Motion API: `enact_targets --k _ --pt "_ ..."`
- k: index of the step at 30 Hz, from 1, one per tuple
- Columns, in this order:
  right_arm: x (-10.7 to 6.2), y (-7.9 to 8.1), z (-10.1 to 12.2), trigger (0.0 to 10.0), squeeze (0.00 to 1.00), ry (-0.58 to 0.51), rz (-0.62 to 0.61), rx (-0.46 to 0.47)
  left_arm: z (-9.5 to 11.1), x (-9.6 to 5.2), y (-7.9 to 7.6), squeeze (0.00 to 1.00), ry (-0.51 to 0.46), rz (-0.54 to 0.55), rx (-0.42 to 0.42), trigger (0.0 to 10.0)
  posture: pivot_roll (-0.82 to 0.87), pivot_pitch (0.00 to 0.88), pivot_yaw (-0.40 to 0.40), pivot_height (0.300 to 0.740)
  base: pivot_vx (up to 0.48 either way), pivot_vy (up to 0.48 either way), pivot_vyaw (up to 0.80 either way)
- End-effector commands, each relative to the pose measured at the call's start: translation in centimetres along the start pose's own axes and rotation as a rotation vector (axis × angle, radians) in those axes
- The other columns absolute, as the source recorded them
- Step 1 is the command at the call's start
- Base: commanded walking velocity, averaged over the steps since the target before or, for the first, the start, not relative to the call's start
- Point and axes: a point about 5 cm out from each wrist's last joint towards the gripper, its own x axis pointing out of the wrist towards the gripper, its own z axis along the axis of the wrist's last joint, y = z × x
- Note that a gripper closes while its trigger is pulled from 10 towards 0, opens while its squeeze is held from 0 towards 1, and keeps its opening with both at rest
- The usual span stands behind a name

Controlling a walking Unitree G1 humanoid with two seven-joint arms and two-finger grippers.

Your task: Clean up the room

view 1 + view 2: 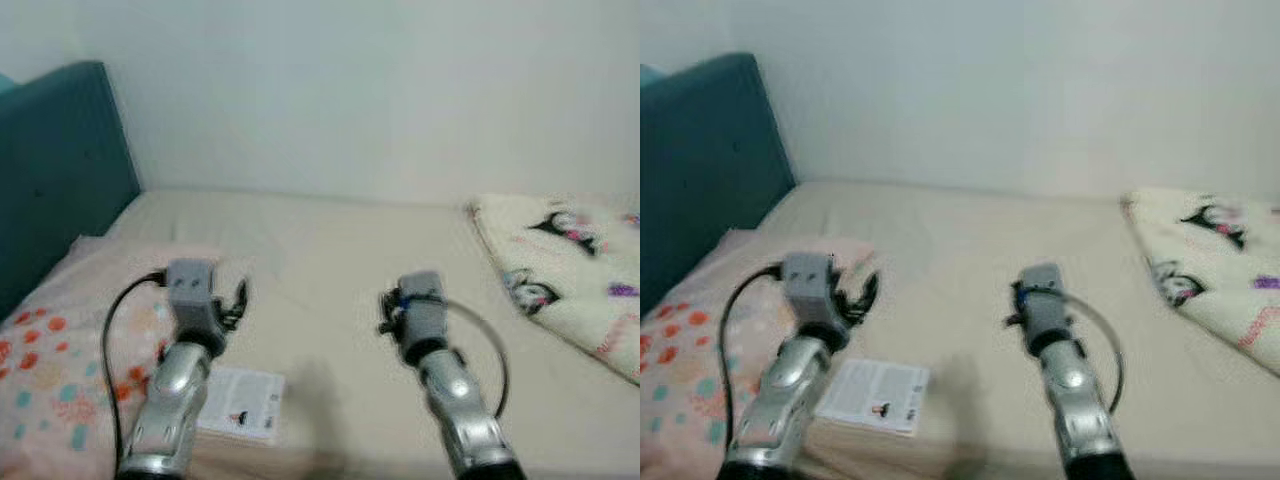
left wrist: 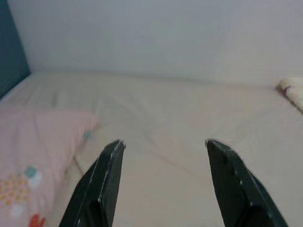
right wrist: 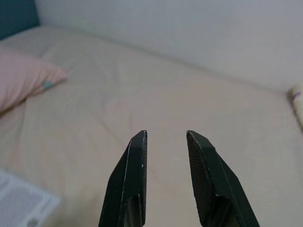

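I face a bed with a beige sheet (image 1: 330, 260). A pink pillow (image 1: 60, 360) with coloured dots lies at the left. A white booklet (image 1: 240, 402) rests on the sheet at the pillow's edge, just right of my left arm. My left gripper (image 2: 164, 143) hovers above the pillow's right edge, open and empty. My right gripper (image 3: 165, 135) is held over the middle of the sheet, its fingers a small gap apart with nothing between them. A cream blanket (image 1: 570, 270) with cartoon prints lies bunched at the right.
A teal headboard (image 1: 55, 170) stands at the far left. A white wall (image 1: 380, 90) runs along the bed's far side. Bare sheet lies between the pillow and the blanket.
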Motion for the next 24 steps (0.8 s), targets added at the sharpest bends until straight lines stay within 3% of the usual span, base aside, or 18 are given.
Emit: enact_targets --k 1,11,19,24 --pt "-0.16 -0.49 -0.30 10.0 0.00 0.017 -0.013 0.009 -0.10 -0.01 -0.23 0.00 0.010 -0.010 -0.002 10.0 0.09 0.003 -0.036 0.725 0.000 -0.469 0.00" --pt "-0.25 -0.64 -0.36 10.0 0.00 0.023 -0.022 0.026 -0.11 0.03 -0.12 0.00 0.015 -0.014 0.004 10.0 0.08 0.004 -0.031 0.725 0.000 -0.474 0.00" --pt "-0.34 -0.79 -0.52 10.0 0.00 0.033 -0.037 0.032 -0.13 -0.07 -0.07 0.00 0.021 -0.018 0.008 10.0 0.09 0.000 -0.025 0.725 0.000 -0.474 0.77" --pt "-0.36 -1.00 -0.56 10.0 0.00 0.031 -0.062 0.058 -0.11 0.06 -0.17 0.00 0.022 -0.027 0.013 10.0 0.09 0.000 -0.019 0.725 0.000 -0.480 0.00"
